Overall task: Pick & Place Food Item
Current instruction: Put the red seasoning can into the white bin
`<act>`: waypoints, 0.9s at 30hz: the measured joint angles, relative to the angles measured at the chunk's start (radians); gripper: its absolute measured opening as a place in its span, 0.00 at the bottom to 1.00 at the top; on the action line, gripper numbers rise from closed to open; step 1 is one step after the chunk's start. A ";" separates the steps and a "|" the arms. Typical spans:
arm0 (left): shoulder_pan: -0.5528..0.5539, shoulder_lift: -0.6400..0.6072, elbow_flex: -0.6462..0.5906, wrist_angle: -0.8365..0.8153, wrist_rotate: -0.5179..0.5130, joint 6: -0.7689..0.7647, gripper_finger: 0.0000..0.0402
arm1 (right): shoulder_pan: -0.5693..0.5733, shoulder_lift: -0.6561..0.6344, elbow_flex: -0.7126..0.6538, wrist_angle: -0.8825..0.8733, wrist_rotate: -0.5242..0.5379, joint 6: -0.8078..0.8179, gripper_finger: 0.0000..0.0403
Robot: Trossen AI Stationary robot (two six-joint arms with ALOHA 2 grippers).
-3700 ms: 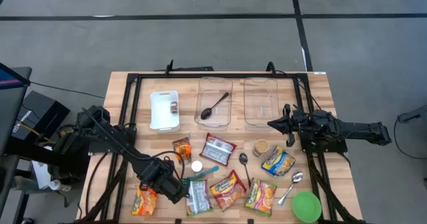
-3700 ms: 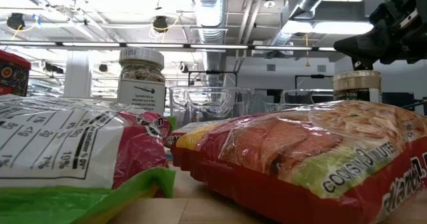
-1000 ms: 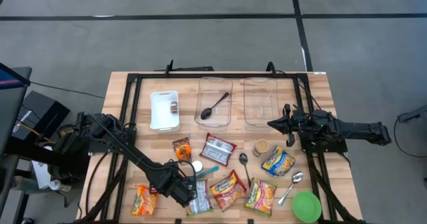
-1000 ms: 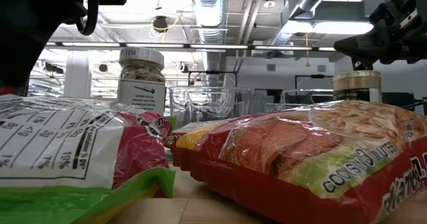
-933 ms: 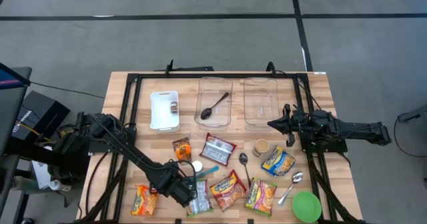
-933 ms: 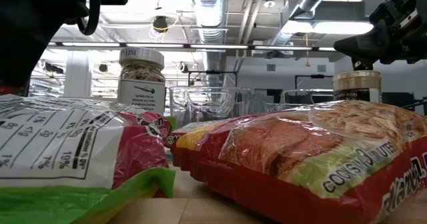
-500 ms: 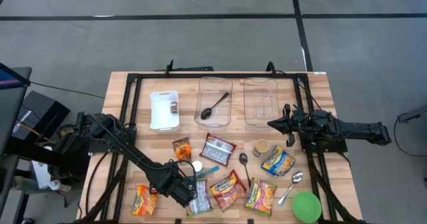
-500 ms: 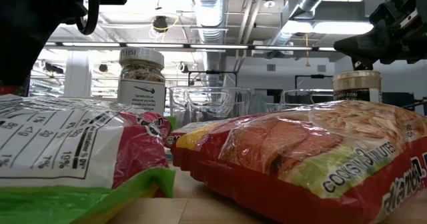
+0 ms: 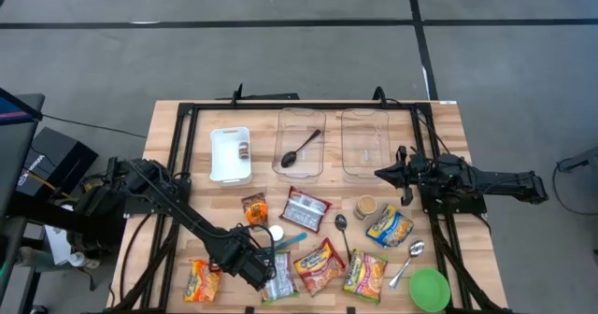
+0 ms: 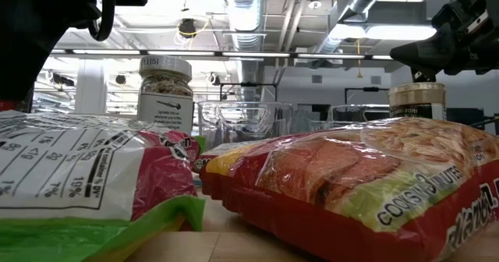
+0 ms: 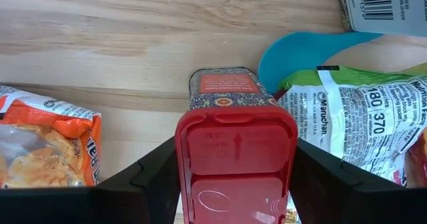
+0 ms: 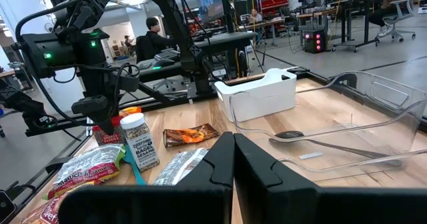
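High view: the left gripper [image 9: 262,264] is low over the front of the wooden table [image 9: 177,136], among noodle packets [image 9: 319,265]. The right gripper [image 9: 385,174] waits beside a clear tray [image 9: 366,142].

Left wrist view: its fingers [image 11: 153,171] flank a red-lidded spice tin [image 11: 230,144], apparently clamping it, beside a teal spoon [image 11: 293,54].

Right wrist view: fingers pressed together, holding nothing.

Left gripper [image 11: 235,177] clamped (right gripper [image 12: 233,159] closed).
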 joint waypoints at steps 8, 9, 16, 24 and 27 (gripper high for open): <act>0.000 0.000 0.000 0.000 0.000 0.000 0.56 | 0.000 0.000 0.000 0.000 0.000 0.000 0.00; 0.000 0.000 0.000 0.000 0.000 -0.002 0.55 | 0.000 0.000 0.000 0.000 0.000 0.000 0.00; 0.000 0.000 0.000 0.001 0.000 -0.003 0.55 | 0.000 0.000 0.000 0.000 0.000 0.000 0.00; 0.000 -0.001 0.000 0.001 0.007 -0.003 0.54 | 0.000 0.000 0.000 0.000 0.000 0.000 0.00; 0.003 -0.011 0.000 -0.002 0.013 -0.003 0.54 | 0.000 0.000 0.000 0.000 0.000 0.000 0.00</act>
